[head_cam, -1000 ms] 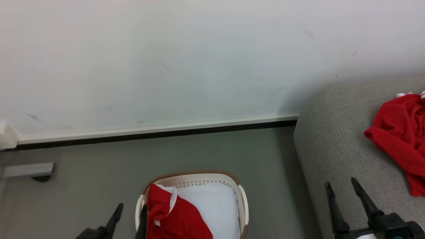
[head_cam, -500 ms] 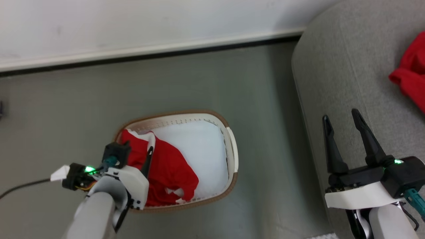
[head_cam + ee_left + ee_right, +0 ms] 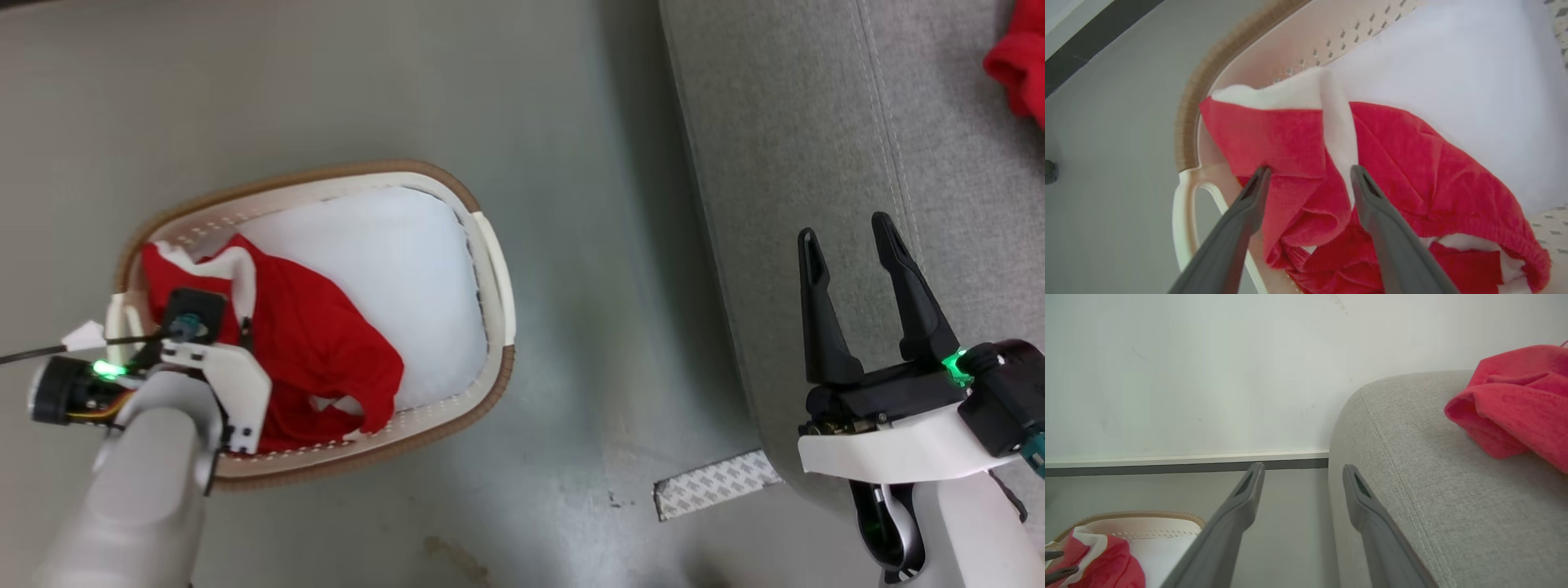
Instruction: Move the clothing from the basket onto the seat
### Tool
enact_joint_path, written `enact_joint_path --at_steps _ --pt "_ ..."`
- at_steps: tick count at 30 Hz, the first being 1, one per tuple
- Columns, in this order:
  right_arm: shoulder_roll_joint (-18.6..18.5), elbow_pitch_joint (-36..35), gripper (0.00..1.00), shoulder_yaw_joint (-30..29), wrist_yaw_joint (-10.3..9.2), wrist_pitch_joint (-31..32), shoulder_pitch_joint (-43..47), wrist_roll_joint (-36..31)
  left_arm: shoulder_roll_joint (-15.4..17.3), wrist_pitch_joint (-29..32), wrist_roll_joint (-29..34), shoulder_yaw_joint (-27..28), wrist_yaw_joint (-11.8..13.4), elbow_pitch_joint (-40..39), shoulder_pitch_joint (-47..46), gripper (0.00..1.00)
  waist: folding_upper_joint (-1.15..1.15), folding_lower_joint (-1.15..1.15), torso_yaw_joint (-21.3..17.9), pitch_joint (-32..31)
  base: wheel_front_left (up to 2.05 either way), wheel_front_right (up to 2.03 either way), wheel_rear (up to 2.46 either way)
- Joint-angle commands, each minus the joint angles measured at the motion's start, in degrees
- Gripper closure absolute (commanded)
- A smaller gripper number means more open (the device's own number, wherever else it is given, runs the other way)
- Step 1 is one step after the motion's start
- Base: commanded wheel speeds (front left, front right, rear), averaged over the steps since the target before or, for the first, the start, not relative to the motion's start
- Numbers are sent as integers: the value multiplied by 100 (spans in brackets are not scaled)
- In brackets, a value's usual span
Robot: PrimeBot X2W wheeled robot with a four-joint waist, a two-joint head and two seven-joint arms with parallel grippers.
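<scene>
Hovering over the near-left end of the basket, the left gripper has its fingers spread wide on either side of a raised fold of the clothing, beside the white collar. Nothing is pinched, and I cannot tell whether the tips touch the cloth. To the right, the right gripper is likewise spread and empty above the near edge of the seat.

The risks, as I judge them:
- Closing on the thin collar edge alone could let the limp fabric slip out during the lift.
- Closing too deep could catch the smooth white pad underneath.
- The left fingertip sits close to the basket's handle, and hooking it would drag the light plastic tub.
- A trailing sleeve might snag on the woven-look brown rim.

The garment is a soft, fuzzy red knit, crumpled against the perforated oval wall. Farther right, another red garment already lies on the rounded, coarse grey upholstery. Beyond that are bare floor and a pale wall.
</scene>
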Motion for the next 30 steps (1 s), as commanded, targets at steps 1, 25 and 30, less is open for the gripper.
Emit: enact_joint_path --at_steps 1,25,30 --pt "-4 -48 0 23 -12 1 -126 102 170 -54 76 -4 117 160 -172 0 0 -2 -163 186 0 0 0" --pt "-6 35 0 27 -12 1 -177 292 236 -472 -61 -200 63 1053 -923 100 0 -2 -264 339 0 0 0" --pt "-8 159 0 -65 -12 0 -57 161 -126 -984 -400 -42 -63 979 -721 100 0 -2 -68 -172 0 0 0"
